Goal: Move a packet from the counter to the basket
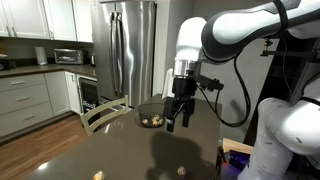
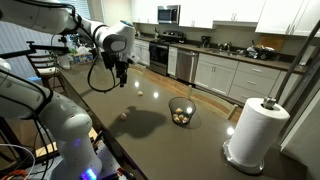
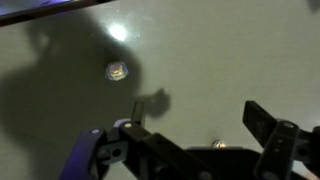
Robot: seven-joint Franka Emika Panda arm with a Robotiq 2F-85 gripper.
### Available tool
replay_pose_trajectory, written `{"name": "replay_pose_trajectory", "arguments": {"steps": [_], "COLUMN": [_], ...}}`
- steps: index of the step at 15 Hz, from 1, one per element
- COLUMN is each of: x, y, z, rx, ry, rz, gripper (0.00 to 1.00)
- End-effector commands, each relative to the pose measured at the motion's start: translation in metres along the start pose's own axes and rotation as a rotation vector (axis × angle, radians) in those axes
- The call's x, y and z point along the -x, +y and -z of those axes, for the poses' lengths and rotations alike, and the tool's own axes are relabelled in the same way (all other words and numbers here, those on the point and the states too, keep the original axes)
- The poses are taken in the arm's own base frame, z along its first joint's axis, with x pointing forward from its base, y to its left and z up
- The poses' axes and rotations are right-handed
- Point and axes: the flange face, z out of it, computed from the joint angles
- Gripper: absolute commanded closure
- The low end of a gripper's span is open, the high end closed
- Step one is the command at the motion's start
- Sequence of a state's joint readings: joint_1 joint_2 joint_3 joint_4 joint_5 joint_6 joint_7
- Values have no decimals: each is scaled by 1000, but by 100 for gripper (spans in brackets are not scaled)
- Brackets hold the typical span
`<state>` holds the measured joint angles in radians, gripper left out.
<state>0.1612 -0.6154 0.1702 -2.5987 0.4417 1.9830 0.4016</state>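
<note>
The round dark basket [image 1: 152, 120] stands on the dark counter [image 1: 120, 150] and holds a few small pale items; it also shows in an exterior view [image 2: 181, 113]. My gripper [image 1: 180, 112] hangs open and empty above the counter, beside the basket and apart from it [image 2: 122, 76]. In the wrist view the open fingers [image 3: 200, 118] frame bare counter [image 3: 60, 60]. One tiny pale packet [image 3: 117, 71] lies ahead of them, and another [image 3: 218, 145] lies close under the gripper body. Small packets also lie on the counter in both exterior views [image 1: 181, 170] [image 2: 140, 95].
A paper towel roll [image 2: 256, 130] stands on the counter beyond the basket. A wooden chair back [image 1: 103, 115] sits at the counter's far edge, with a steel fridge [image 1: 125, 50] and white kitchen cabinets behind. Another packet [image 1: 98, 175] lies near the front edge.
</note>
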Motion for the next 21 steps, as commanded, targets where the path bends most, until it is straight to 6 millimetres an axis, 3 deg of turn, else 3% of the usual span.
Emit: {"name": "replay_pose_trajectory", "arguments": {"steps": [1,9,13,16,21], "x": [-6,-52,-69,-80,-88], "y": [-5,-24,-21,-14,-2], "z": [-5,-79,-114,-126,-128], "rx": [-1,66,198,302,376], "ry": [-8,-33,-34,-43,-62], "rz": [-2,-15,-58,-117,-177], "gripper": [0,0,0,0,0]}}
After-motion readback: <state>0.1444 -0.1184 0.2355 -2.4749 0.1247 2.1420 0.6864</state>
